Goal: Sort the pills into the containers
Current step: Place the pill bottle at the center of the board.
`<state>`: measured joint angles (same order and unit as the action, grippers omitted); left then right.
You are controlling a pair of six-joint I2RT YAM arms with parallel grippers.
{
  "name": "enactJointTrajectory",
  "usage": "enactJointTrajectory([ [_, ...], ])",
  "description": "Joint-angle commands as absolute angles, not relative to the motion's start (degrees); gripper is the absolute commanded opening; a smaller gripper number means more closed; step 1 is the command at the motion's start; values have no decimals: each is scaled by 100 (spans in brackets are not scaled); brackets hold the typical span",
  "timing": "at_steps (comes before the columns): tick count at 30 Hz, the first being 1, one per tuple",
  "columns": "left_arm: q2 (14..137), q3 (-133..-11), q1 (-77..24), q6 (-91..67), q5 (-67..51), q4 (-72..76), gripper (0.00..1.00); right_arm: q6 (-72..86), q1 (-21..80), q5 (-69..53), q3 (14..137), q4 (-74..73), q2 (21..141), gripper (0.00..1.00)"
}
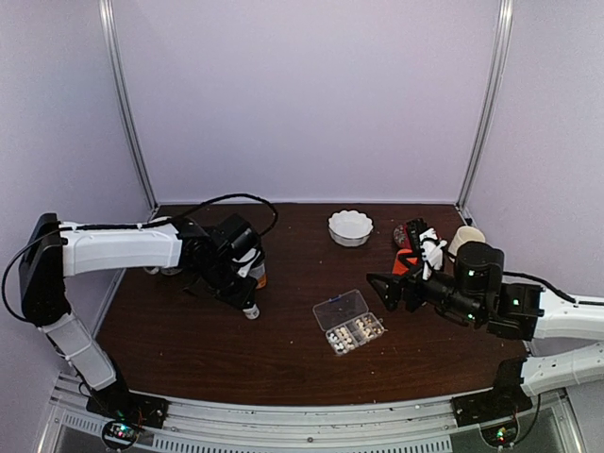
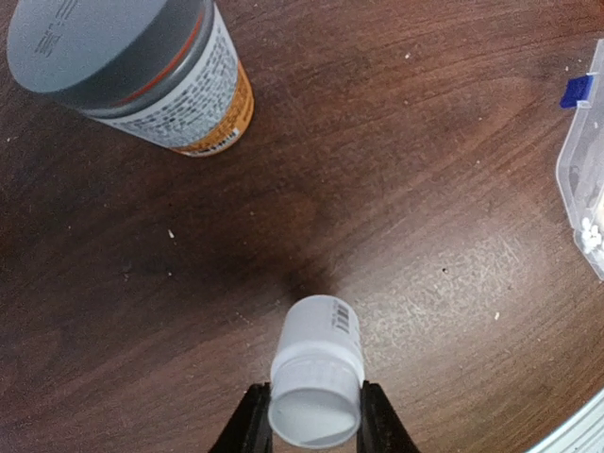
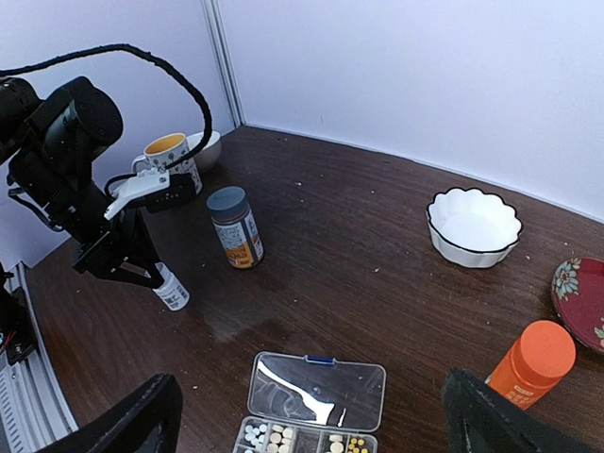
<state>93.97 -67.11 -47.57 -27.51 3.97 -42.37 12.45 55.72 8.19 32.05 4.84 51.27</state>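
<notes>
**While a small white bottle (image 2: 317, 373) is pinched by the left gripper (image 2: 314, 420), the pill box (image 3: 321, 382) is faced by the wide-spread right gripper (image 1: 377, 283)**

A dark brown wooden table (image 1: 283, 363) is seen, scratched and flecked with pale specks. It is enclosed by plain lilac walls (image 1: 311, 94) with metal uprights at the corners.

The left gripper is closed narrowly on the cap end of the small white bottle, which is held tilted. A grey-capped labelled bottle (image 2: 142, 75) stands just beyond that gripper.

The right gripper is spread wide and nothing is held in it. The pill box lies just ahead of and below it, framed between its two fingers in the wrist view, with the clear lid folded flat on the far side. Pills (image 3: 269, 436) are seen in the cells (image 1: 357, 332) on the side nearest that gripper. From the left gripper the box lies well apart, off to its right.

Farther ahead of the right gripper, to its right, a white scalloped bowl (image 3: 474, 226) and an orange bottle (image 3: 533, 373) are seen.
</notes>
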Motion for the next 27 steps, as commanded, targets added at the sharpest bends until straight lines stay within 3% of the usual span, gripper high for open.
enactJointTrajectory([
  [1, 9583, -6750, -4737, -2903, 717, -3926, 0, 1402, 5487, 1017, 2998, 492, 5020, 100],
  [5, 9692, -6714, -4741, -3066, 785, -3897, 2, 1422, 5446, 1010, 2913, 579, 5008, 100],
  [7, 9646, -6658, -4752, -3101, 793, -3834, 25, 1448, 5396, 1004, 2893, 559, 5009, 100],
  [10, 9530, -6565, -4754, -3124, 816, -3760, 45, 1442, 5333, 979, 2864, 514, 4974, 100],
  [20, 8739, -6287, -4755, -3225, 1219, -3647, 77, 1270, 4993, 897, 2874, 56, 4608, 100],
  [27, 7516, -5764, -4725, -2960, 2357, -3043, 89, 1007, 4560, 1109, 2848, -350, 4118, 100],
])
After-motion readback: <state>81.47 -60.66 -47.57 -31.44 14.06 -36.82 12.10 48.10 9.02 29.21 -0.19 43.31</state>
